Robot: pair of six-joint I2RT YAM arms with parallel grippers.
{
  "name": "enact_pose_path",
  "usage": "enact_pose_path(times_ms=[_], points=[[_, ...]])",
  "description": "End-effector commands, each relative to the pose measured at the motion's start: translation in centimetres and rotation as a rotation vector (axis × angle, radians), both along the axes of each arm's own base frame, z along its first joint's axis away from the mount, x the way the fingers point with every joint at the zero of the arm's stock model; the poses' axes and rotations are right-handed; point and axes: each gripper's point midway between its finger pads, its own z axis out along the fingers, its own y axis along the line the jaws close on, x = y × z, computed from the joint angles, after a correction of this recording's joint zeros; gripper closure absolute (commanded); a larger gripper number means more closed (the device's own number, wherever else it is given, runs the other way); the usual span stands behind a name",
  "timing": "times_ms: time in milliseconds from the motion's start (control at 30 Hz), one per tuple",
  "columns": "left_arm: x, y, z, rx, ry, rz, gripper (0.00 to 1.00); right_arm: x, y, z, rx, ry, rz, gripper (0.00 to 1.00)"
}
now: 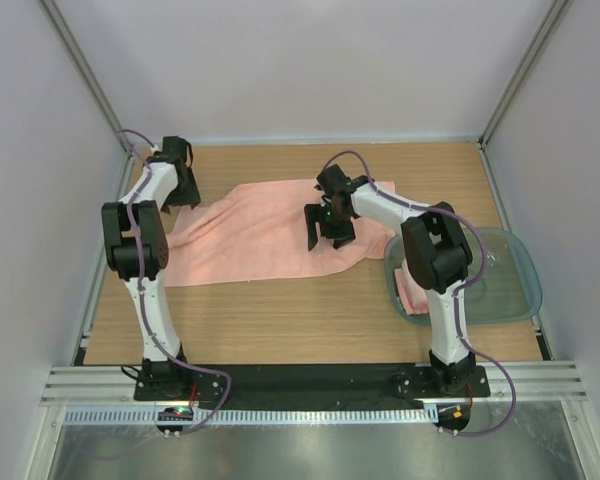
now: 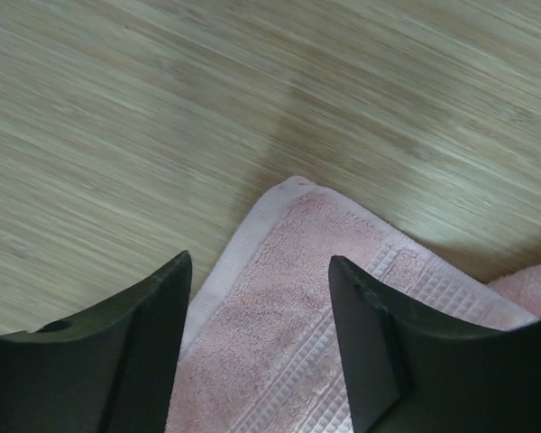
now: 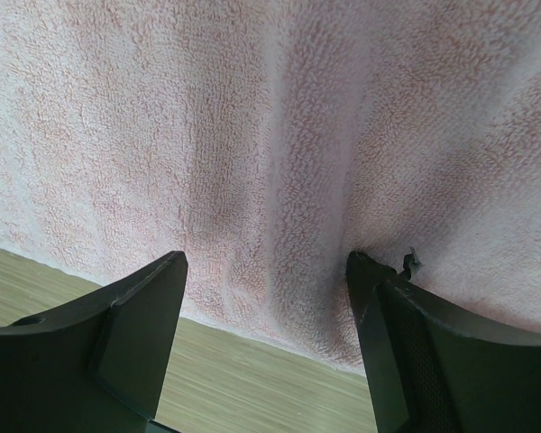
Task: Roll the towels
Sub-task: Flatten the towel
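Right claw (image 3: 264, 263) gapes over the long towel (image 3: 252, 108)

The light-brown, wood-grained counter (image 1: 280, 320) carries a long salmon-pink terry cloth towel (image 1: 250, 235), spread out and rumpled across its far middle, with one ribbed corner lying on bare wood at the left. At the right edge sits a translucent teal-grey plastic tray (image 1: 515, 285), with a smaller pink towel (image 1: 412, 297) at its near-left corner.
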Motion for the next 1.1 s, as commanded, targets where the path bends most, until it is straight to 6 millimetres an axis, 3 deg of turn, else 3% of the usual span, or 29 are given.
enact_pose_path(times_ms=[0,100,300,333,367,400,433,467,533,567,633,667,733,767,867,900,1067], points=[[-0.5,0.4,-1.0,0.028,0.048,0.023,0.40,-0.3,-0.5,0.6,-0.020,-0.011,0.015,0.21],[-0.9,0.8,-2.3,0.046,0.073,0.041,0.51,-0.3,-0.4,0.5,-0.021,-0.008,0.016,0.21],[-1.0,3.1,-3.3,0.147,0.109,0.094,0.54,-0.1,-0.4,-0.3,-0.032,0.004,0.020,0.21],[-0.6,3.3,-3.8,0.148,0.113,0.096,0.58,-0.1,-0.4,-0.5,-0.032,0.007,0.022,0.21],[-0.2,3.8,-4.0,0.137,0.108,0.106,0.70,0.0,-0.4,-0.7,-0.035,0.011,0.022,0.21],[0.1,4.2,-4.1,0.141,0.110,0.110,0.71,0.1,-0.3,-0.8,-0.033,0.011,0.023,0.21],[-0.1,4.7,-4.5,0.150,0.136,0.116,0.71,0.0,-0.3,-0.9,-0.035,0.014,0.024,0.21],[1.2,5.8,-4.6,0.154,0.120,0.135,0.68,0.2,-0.2,-1.1,-0.037,0.017,0.024,0.21],[2.0,6.9,-4.9,0.159,0.145,0.136,0.61,0.2,0.0,-1.3,-0.031,0.024,0.024,0.21],[3.8,7.6,-5.1,0.162,0.123,0.139,0.55,0.3,0.1,-1.5,-0.031,0.025,0.027,0.21],[4.9,9.1,-4.5,0.174,0.117,0.147,0.52,0.4,0.2,-1.7,-0.028,0.029,0.029,0.21],[7.1,9.8,-3.7,0.168,0.051,0.169,0.45,0.6,0.3,-1.6,-0.028,0.027,0.027,0.21],[8.2,10.9,-2.7,0.127,-0.006,0.213,0.37,0.7,0.2,-2.0,-0.035,0.035,0.029,0.21],[8.9,11.4,-1.7,0.127,-0.051,0.225,0.25,0.9,0.3,-1.8,-0.034,0.029,0.030,0.21],[10.0,11.5,2.0,0.096,-0.175,0.233,0.04,1.2,0.6,-1.0,-0.022,0.013,0.034,0.21],[9.4,11.3,4.0,0.093,-0.198,0.230,0.01,1.3,0.7,-0.3,-0.012,0.001,0.035,0.21],[7.6,9.4,9.5,0.010,-0.247,0.232,0.00,1.9,1.6,3.1,0.051,-0.059,0.033,0.21]])
